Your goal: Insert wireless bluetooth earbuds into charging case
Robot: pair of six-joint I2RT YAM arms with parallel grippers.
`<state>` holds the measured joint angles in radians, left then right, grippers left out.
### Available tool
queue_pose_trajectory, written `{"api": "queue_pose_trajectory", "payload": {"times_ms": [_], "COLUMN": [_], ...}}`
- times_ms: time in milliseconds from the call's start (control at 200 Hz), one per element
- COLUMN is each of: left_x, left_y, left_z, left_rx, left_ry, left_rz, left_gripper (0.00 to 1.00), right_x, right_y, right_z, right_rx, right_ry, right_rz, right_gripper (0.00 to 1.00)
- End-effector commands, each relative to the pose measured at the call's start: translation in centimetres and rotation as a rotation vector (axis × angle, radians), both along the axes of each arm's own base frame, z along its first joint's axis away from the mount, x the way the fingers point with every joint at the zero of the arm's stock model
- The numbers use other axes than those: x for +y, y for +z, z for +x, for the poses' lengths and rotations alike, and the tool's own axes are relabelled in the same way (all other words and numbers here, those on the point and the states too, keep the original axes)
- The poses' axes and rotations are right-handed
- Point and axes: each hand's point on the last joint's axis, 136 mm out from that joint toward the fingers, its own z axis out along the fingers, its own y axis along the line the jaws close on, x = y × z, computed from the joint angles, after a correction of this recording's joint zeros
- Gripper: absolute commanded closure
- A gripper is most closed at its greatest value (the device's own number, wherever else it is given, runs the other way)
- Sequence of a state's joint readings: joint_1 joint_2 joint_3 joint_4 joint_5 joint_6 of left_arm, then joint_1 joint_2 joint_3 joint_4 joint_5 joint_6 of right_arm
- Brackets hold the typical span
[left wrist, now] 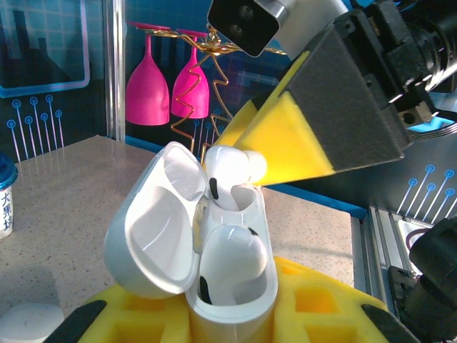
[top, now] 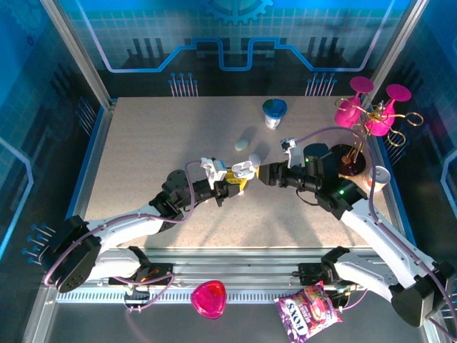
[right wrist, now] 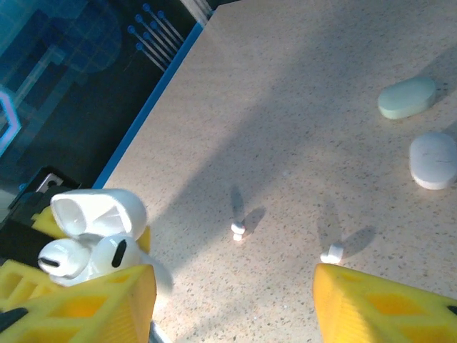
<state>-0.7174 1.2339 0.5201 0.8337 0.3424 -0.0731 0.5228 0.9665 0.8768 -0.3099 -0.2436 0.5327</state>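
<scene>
While clamped in the left gripper (top: 239, 183), the charging case (left wrist: 153, 236) is presented lid-open. Its protruding earbud (left wrist: 230, 170), stem down, is touched by one finger of the spread, empty right gripper (right wrist: 235, 286).

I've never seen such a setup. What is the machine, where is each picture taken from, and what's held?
Two robot arms are bolted to a table. One picture looks down from above; the other two come from wrist cameras. The left gripper is shut on an open white case with two earbuds in it. The right gripper is open, one yellow finger at the upper bud. Two loose buds and two closed cases lie on the table.
</scene>
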Motion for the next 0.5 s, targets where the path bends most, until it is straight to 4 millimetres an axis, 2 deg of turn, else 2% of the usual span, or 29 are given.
{"api": "queue_pose_trajectory", "payload": {"times_ms": [0,245,405,495], "left_x": [-0.3,-0.5,-0.5,-0.5], "left_y": [1.1,1.0,0.9,0.7], "left_z": [0.3,0.4,0.1,-0.1], "left_rx": [-0.042,-0.04,-0.048,-0.05], "left_ry": [0.009,0.005,-0.008,-0.018], "left_rz": [-0.009,-0.006,-0.008,-0.007], "left_gripper": [0.82,0.82,0.83,0.83], "right_x": [0.7,1.0,0.0,0.2], "right_y": [0.2,0.3,1.3,1.9], "right_z": [-1.1,-1.9,-1.6,-1.5], "right_rx": [-0.016,-0.037,-0.063,-0.068], "right_ry": [0.048,0.074,0.023,0.034], "right_rz": [-0.034,-0.07,-0.038,-0.006], "right_gripper": [0.39,0.36,0.34,0.34]}}
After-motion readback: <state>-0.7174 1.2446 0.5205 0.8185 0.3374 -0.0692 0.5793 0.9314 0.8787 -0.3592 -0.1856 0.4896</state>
